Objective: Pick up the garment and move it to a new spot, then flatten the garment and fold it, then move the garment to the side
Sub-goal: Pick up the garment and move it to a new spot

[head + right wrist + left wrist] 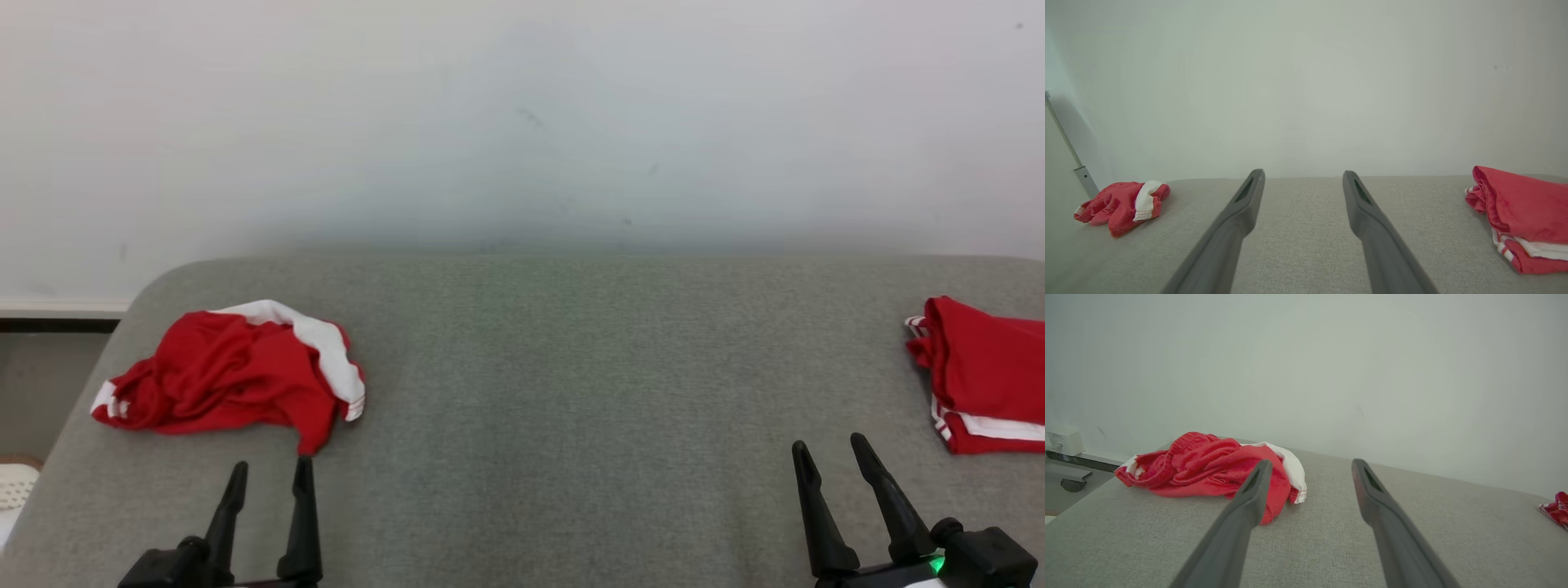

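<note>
A crumpled red garment (233, 376) with a white band lies in a heap at the left of the grey padded table (571, 367). It also shows as the garment (1208, 469) in the left wrist view and, small at the far left, the garment (1120, 202) in the right wrist view. My left gripper (271, 472) stands open just in front of the heap, its right fingertip near the cloth's lowest red corner, nothing between its fingers. At the lower right, my right gripper (829, 449) is open and empty over bare table. The left gripper (1310, 465) and right gripper (1303, 175) show spread fingers.
A folded stack of red and white garments (984, 376) sits at the table's right edge, also the stack (1521, 216). A pale wall (522, 122) rises directly behind the table. The table's rounded left corner drops to the floor, where a white basket (15, 483) peeks in.
</note>
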